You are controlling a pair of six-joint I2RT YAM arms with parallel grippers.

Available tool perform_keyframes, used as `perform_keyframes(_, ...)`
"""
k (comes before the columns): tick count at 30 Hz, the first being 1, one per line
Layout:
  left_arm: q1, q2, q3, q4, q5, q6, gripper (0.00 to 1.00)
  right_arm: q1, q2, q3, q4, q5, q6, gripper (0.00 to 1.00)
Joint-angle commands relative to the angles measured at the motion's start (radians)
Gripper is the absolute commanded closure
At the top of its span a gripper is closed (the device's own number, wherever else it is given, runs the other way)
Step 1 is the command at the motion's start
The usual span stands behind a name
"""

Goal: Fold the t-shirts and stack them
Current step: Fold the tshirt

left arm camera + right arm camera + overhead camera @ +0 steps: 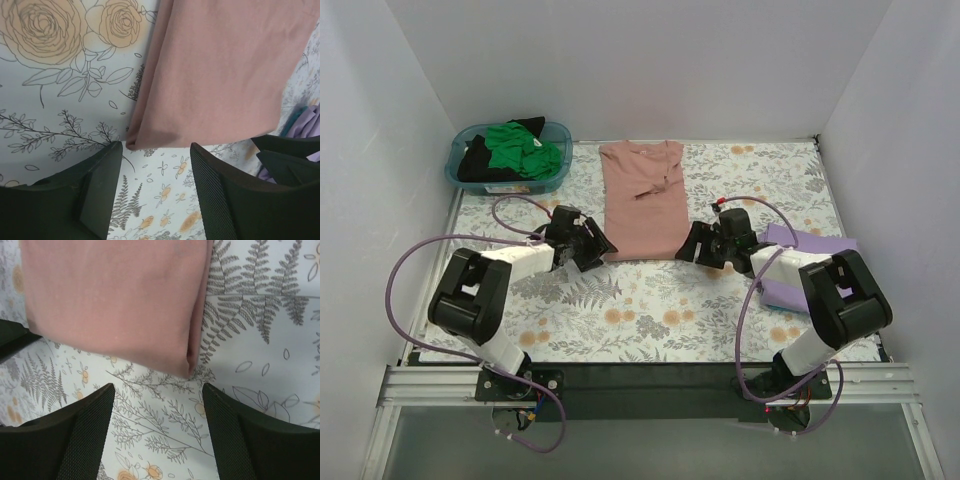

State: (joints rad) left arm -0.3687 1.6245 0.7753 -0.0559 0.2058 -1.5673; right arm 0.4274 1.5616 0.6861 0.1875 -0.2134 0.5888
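A dusty pink t-shirt (642,198) lies folded into a long strip in the middle of the floral table cloth (650,300). My left gripper (596,243) is open and empty at its near left corner (137,140), just off the cloth edge. My right gripper (692,243) is open and empty at its near right corner (192,367). A folded lavender t-shirt (798,262) lies at the right, under my right arm. Green (525,148) and black (478,160) t-shirts sit bunched in the basket.
The teal plastic basket (508,180) stands at the far left corner. White walls close in the table on three sides. The lavender cloth also shows at the right edge of the left wrist view (307,122).
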Motion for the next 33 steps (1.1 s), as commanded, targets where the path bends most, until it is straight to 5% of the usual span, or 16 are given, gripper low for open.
perform_keyframes(1, -0.004, 0.031, -0.004, 0.01, 0.007, -0.004, 0.45, 0.001, 0.054, 0.023, 0.05, 0.051, 0.078, 0.26)
perform_keyframes(9, -0.003, 0.107, 0.01, 0.016, -0.013, -0.01, 0.66, -0.001, 0.11, 0.033, 0.05, 0.089, 0.155, 0.36)
perform_keyframes(12, -0.003, 0.112, 0.009, 0.011, -0.02, -0.011, 0.92, -0.001, 0.127, 0.03, 0.049, 0.086, 0.16, 0.52)
perform_keyframes(13, -0.003, 0.112, 0.007, 0.011, -0.016, -0.008, 1.0, -0.001, 0.127, 0.026, 0.049, 0.085, 0.158, 0.66)
perform_keyframes(16, -0.003, 0.077, -0.021, 0.013, -0.009, -0.007, 1.0, 0.001, 0.114, -0.016, 0.049, 0.089, 0.157, 0.92)
perform_keyframes(18, -0.007, 0.042, -0.05, 0.014, -0.009, -0.005, 1.0, 0.007, 0.083, -0.043, 0.05, 0.075, 0.141, 0.99)
perform_keyframes(25, -0.123, -0.228, -0.304, 0.01, -0.023, -0.097, 1.0, 0.089, -0.17, -0.295, 0.047, 0.074, 0.146, 0.99)
perform_keyframes(33, -0.332, -0.954, -0.642, -0.266, -0.069, -0.335, 1.0, 0.402, -0.639, -0.617, -0.087, 0.204, 0.37, 0.99)
